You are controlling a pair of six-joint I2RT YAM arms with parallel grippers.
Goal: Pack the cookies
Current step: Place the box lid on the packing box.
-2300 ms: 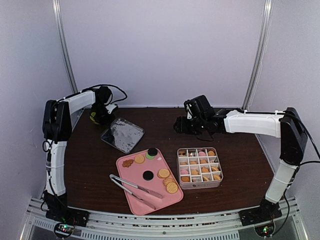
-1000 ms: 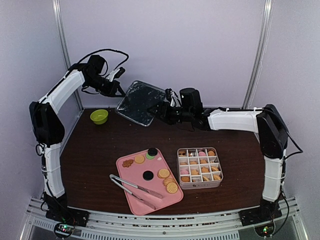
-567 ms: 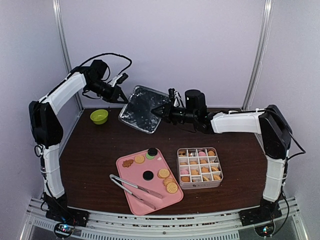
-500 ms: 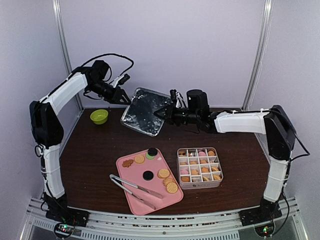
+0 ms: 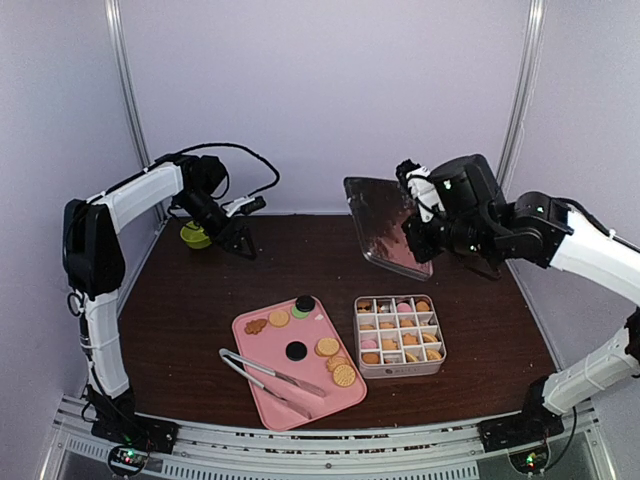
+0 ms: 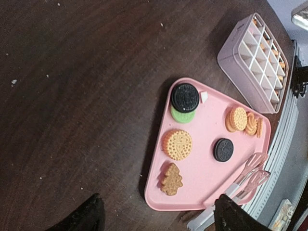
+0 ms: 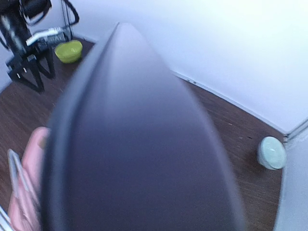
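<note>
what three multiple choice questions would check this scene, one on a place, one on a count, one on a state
1. Where do the tongs lie?
A. on the pink tray
B. in the divided box
C. in the green bowl

2. How many black cookies are on that tray?
A. one
B. two
C. four

3. What state is the clear lid in?
A. shut on the divided box
B. held up in the air by the right gripper
C. lying flat on the table

Key:
1 A, the tongs rest across the tray's near part.
2 B, one sits on a green cookie and one lies alone.
3 B, the lid hangs tilted, pinched at one edge.
</note>
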